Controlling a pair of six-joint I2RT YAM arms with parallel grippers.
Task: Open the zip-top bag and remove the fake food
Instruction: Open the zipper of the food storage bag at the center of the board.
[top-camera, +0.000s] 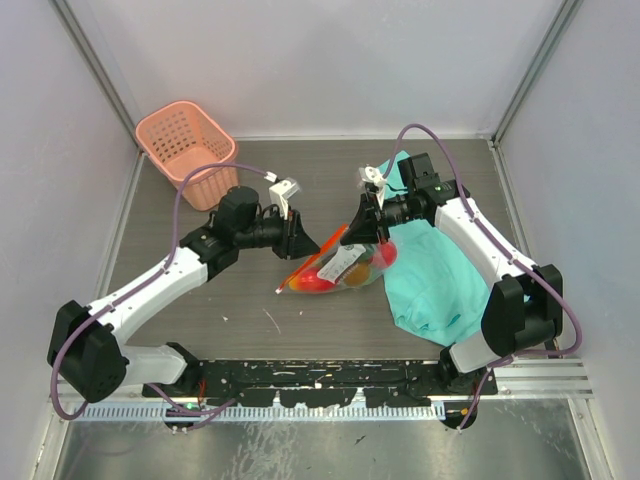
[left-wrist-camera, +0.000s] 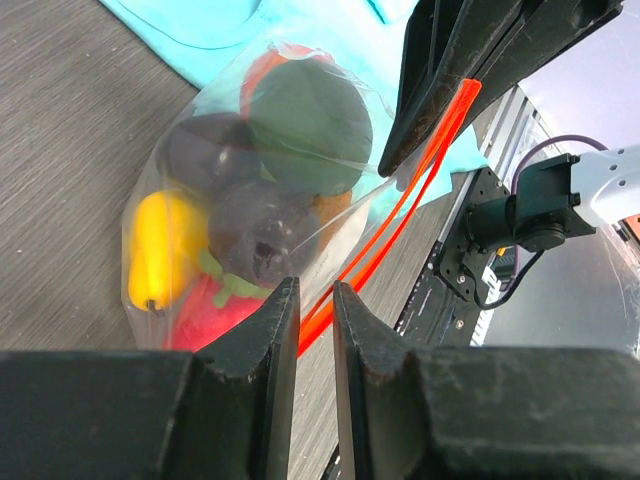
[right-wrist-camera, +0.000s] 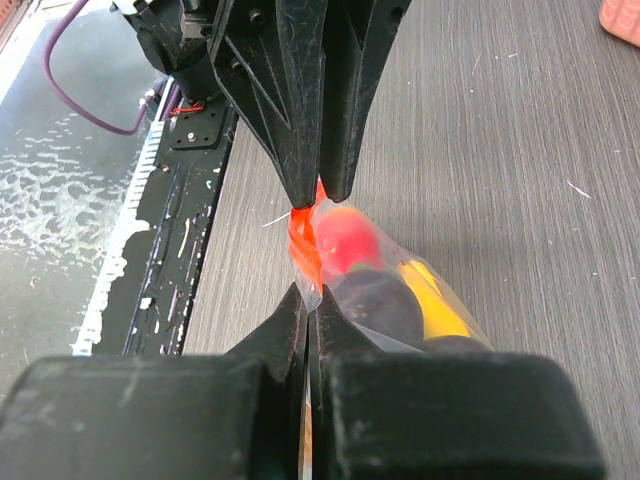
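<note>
From above, the zip-top bag lies mid-tabletop with the fake food inside, so nothing is out yet; the left hand sits at its 10 o'clock, the right hand at 1 o'clock. The left wrist view shows that hand's fingers parted around the red-orange zip strip, though whether the seal has parted is unclear. The right wrist view shows the right hand clenched on the clear plastic beside the strip, its fingers hiding much of the food.

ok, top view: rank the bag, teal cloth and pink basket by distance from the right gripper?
1. zip-top bag: pinched in the right gripper, mid-table.
2. teal cloth: close by, on the table's right side under that arm.
3. pink basket: far-left corner, clearly farthest.
</note>
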